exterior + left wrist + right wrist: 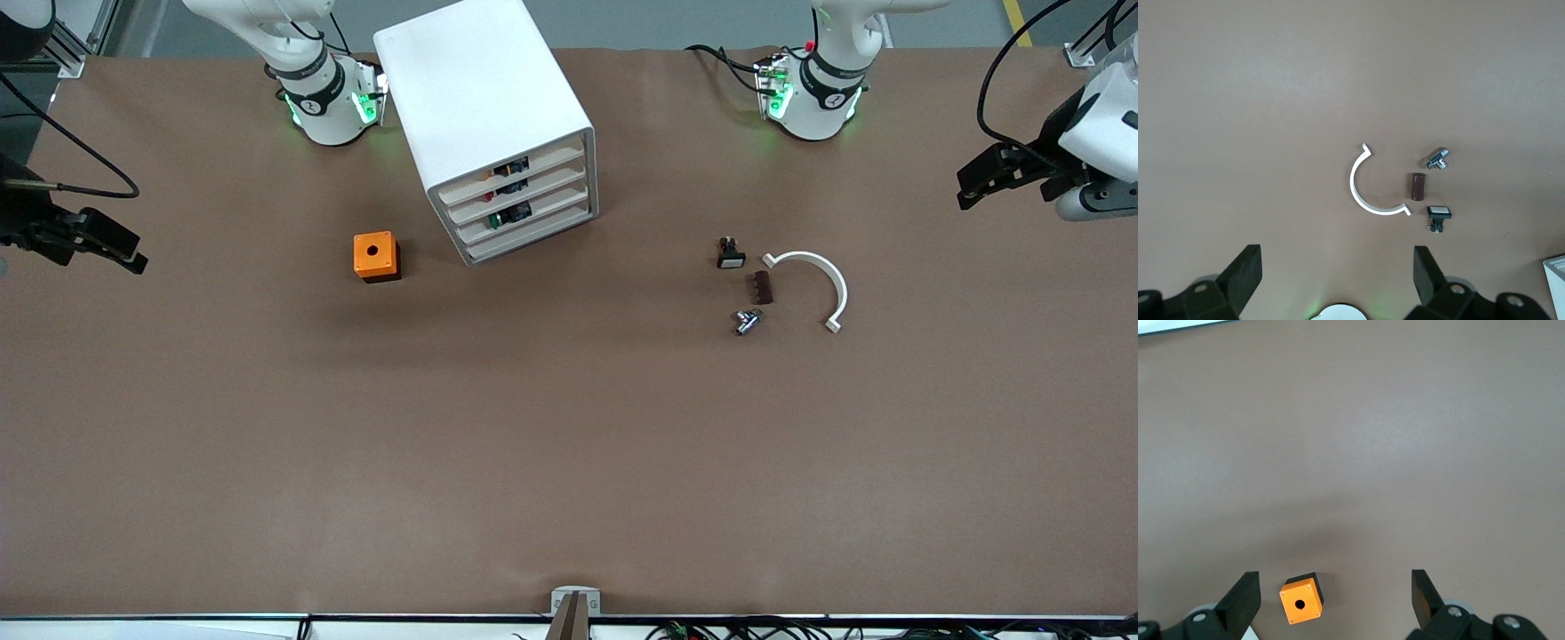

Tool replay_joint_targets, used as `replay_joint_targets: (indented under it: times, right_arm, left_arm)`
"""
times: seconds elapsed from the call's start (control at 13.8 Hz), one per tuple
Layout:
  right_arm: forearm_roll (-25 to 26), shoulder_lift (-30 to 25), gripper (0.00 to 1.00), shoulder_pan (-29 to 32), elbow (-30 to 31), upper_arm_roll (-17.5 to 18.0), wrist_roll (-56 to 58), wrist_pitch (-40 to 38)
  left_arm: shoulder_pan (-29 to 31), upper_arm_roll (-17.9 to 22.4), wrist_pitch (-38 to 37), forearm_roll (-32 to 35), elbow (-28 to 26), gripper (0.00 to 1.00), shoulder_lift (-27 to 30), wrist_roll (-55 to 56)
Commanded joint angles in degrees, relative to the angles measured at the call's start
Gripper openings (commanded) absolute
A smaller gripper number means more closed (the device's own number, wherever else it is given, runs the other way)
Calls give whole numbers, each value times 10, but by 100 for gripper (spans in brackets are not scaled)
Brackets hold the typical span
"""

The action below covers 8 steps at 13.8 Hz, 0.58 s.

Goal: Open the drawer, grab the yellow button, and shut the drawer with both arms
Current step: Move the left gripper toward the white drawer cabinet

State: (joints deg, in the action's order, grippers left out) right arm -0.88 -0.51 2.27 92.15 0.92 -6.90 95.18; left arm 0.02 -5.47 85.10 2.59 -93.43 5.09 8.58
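With both the left pincer (1335, 280) and right pincer (1335, 600) spread and waiting, the light, slick drawer (507, 171) likely wants a front-lip hooking pull.

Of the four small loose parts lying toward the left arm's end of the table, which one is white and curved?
The white half-ring. It is an open arc, lying beside the dark brown block, the shiny metal fitting and the black switch, all of which are small and compact.

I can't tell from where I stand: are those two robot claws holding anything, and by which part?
Nothing is held. The left gripper hangs open over bare brown table, and the right gripper hangs open above the orange square box.
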Motion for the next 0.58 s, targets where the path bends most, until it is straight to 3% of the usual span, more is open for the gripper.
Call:
replay_joint_targets:
  times: [0.0,0.51]
  right_arm:
    - [4,-13,100,5,9,4,7,2]
    - [4,-13,100,5,9,5,7,2]
  left_arm:
    - [4,-2,-13,-1,13,100,-6,-11]
    - [-12,-7,-10,-15,25,100,-71,-9]
